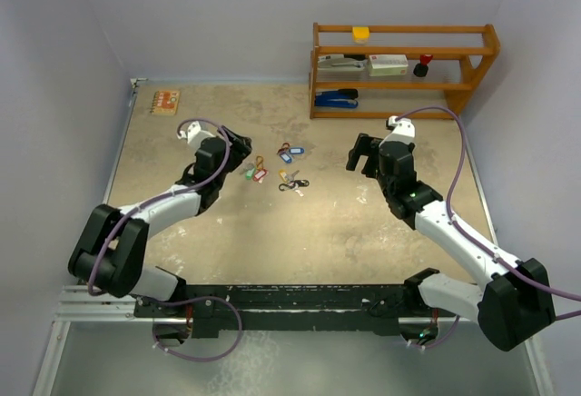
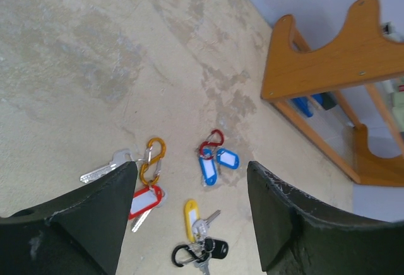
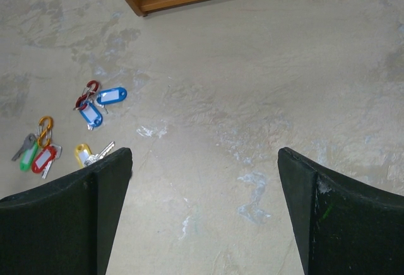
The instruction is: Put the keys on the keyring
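The keys lie in a loose cluster mid-table. In the left wrist view I see two blue-tagged keys on a red clip, a red-tagged key and a bare silver key by an orange clip, and a yellow-tagged key joined to a black clip with a black tag. The right wrist view also shows a green tag. My left gripper is open, just left of the cluster. My right gripper is open, off to its right.
A wooden shelf stands at the back right, holding a blue stapler, boxes and a yellow object. A small orange notebook lies at the back left. Walls close in the left, back and right sides.
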You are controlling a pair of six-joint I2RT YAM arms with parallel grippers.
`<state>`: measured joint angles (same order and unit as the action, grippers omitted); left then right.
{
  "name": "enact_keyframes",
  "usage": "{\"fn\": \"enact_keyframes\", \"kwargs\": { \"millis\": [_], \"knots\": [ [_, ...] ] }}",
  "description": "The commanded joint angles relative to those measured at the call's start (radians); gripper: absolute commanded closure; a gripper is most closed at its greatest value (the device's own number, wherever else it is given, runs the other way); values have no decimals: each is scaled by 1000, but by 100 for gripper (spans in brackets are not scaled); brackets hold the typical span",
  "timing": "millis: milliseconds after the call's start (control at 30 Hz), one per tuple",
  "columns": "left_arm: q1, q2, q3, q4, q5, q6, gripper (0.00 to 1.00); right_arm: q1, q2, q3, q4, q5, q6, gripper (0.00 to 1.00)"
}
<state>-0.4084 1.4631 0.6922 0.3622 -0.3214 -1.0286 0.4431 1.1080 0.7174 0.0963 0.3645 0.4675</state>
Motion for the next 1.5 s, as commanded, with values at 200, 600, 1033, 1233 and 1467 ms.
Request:
{"fn": "enact_keyframes", "kwargs": {
  "millis": [200,600,1033,1233,1467],
  "knots": [
    [7,-344,-23,-140,-297,64,30,-1,-101,-74,14,203,133,0],
    [7,-572,-108,-263,-552,-33,27,-1,-82,-98,69,253,194,0],
    [7,-594,-120,-263,-576,-75,25,-1,-95,-90,60,267,202,0],
    [7,-593,-130,-263,-572,-93,24,-1,-123,-115,68,271,204,0],
    [7,-615,-129,-269,-560,-102,23,-1,-128,-99,44,264,201,0]
  ]
}}
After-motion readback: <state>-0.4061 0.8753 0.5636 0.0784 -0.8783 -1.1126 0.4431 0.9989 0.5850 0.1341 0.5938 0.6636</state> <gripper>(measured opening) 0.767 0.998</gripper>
